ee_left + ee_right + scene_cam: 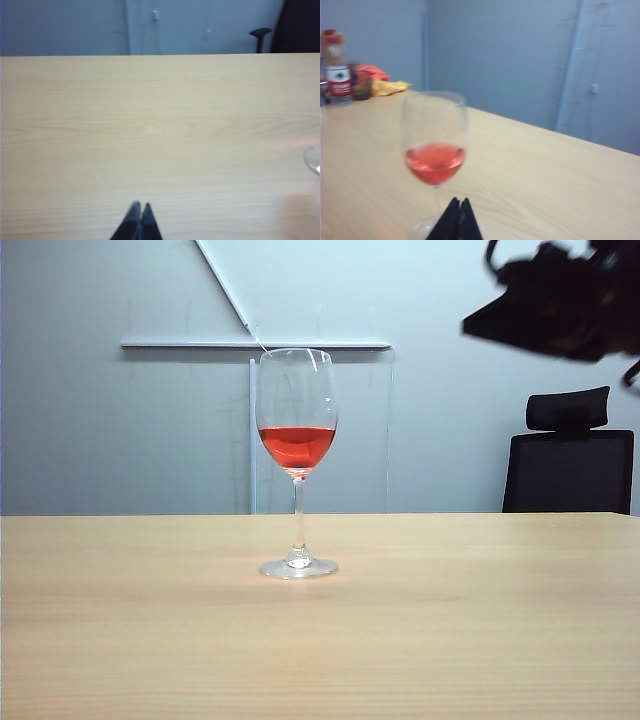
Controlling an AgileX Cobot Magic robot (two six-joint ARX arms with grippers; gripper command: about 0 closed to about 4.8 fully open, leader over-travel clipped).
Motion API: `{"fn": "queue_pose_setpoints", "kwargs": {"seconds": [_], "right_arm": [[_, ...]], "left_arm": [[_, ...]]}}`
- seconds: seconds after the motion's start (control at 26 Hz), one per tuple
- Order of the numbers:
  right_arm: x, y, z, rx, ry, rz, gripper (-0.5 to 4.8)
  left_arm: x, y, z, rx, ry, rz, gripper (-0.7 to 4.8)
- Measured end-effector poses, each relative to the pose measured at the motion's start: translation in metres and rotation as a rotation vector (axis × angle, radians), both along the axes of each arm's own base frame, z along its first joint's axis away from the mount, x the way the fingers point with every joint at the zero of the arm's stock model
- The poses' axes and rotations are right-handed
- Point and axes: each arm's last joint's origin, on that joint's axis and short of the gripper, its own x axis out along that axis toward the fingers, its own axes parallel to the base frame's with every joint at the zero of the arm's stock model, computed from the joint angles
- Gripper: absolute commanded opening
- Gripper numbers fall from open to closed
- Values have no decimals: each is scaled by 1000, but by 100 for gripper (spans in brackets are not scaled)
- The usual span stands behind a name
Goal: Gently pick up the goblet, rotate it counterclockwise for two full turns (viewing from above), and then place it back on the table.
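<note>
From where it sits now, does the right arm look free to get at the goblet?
Probably yes. The right gripper is shut and apart from the goblet, which stands upright on the table with nothing between them. The jaws would need to open first.

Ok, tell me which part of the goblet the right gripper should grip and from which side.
Probably the thin stem of the goblet, approached level from the right of the exterior view, where the right gripper hangs shut above. The goblet stands upright on the table, red liquid in the bowl, so a low side grip keeps it steady. The left gripper is shut, away.
</note>
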Motion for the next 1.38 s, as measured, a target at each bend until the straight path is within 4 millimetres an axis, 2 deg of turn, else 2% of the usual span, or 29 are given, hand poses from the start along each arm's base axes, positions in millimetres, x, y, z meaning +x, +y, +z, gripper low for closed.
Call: {"fn": "queue_pose_setpoints", "kwargs": {"seconds": [0.12, 0.23, 1.23, 1.38], "right_arm": [[-12, -10, 9, 3, 16, -91, -2], [-19, -17, 11, -9, 55, -192, -1], [-22, -19, 10, -12, 74, -198, 0], [-28, -27, 15, 0, 55, -209, 0]], "left_arm": [[0, 3, 0, 0, 0, 30, -5], [0, 5, 0, 0, 0, 52, -5], [0, 6, 0, 0, 0, 57, -5], [0, 6, 0, 0, 0, 57, -5]]}}
